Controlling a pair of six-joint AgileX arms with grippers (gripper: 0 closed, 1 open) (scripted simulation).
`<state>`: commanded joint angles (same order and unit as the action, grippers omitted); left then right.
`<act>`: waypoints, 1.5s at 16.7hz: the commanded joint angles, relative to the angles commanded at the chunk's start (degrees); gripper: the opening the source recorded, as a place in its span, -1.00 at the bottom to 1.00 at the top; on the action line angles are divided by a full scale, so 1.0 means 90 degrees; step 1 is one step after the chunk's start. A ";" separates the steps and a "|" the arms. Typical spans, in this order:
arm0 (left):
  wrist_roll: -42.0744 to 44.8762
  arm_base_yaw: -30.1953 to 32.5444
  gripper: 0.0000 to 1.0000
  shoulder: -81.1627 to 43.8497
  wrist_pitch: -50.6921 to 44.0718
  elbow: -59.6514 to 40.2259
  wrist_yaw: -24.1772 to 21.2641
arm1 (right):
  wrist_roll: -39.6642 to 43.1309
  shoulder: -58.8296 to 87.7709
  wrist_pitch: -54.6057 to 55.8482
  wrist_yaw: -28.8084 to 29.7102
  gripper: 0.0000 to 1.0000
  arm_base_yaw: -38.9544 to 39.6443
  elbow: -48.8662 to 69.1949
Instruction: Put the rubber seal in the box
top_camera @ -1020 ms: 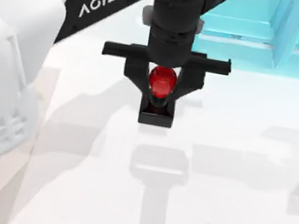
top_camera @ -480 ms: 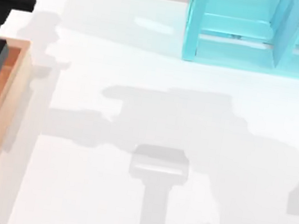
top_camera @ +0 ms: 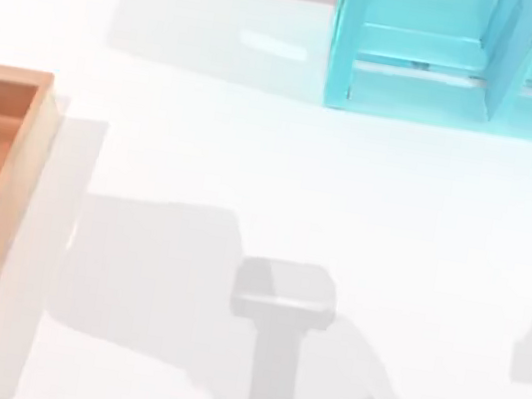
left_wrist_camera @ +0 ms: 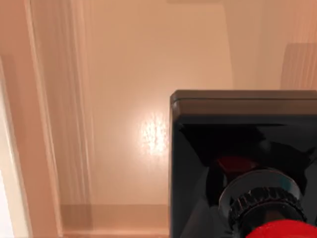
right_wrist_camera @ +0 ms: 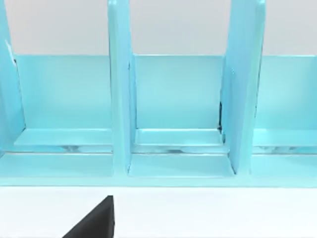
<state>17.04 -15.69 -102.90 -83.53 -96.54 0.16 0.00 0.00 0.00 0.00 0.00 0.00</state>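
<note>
Bench [top_camera: 249, 177]: white, bare across its middle, shadows of the arms falling on it.

Turquoise shelf unit [top_camera: 451, 57]: at the far edge of the bench, well apart from the box; upright dividers make open compartments. The right wrist view looks straight into it [right_wrist_camera: 173, 99]. A dark wedge at the lower edge of that view may be part of the right end effector; whether it is released or clenched I cannot tell. Right arm looks idle, facing the shelf.

Box [top_camera: 1, 208]: shallow, wooden, tan rim, orange-brown floor, at the top view's left edge. The left wrist view shows its glossy floor and one inner wall [left_wrist_camera: 124, 99].

Rubber seal [left_wrist_camera: 247, 163]: inside the box's outline, black square base towards the floor, red knob nearest the camera. Whether the base touches the floor I cannot tell. The left end effector's fingers are not visible, so I cannot tell if they are grasping the seal.

Handling judgement: small, light, rigid. The glossy rounded knob is likely slippery; a pinch at the knurled neck below it, or across the flat sides of the block, should hold better. Squat base, so it should stand once set down.
</note>
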 joint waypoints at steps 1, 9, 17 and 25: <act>0.0000 0.0000 -1.00 0.0000 0.0000 0.0000 0.0000 | 0.0000 0.0000 0.0000 0.0000 1.00 0.0000 0.0000; 0.0002 -0.0011 -1.00 -0.0001 0.0852 0.0865 0.0006 | 0.0000 0.0000 0.0000 0.0000 1.00 0.0000 0.0000; 0.0028 -0.0028 -1.00 -0.0004 0.1638 0.1634 0.0000 | 0.0000 0.0000 0.0000 0.0000 1.00 0.0000 0.0000; 0.0028 -0.0028 0.21 -0.0004 0.1638 0.1634 0.0000 | 0.0000 0.0000 0.0000 0.0000 1.00 0.0000 0.0000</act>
<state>17.29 -15.94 -102.94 -68.79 -81.83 0.16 0.00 0.00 0.00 0.00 0.00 0.00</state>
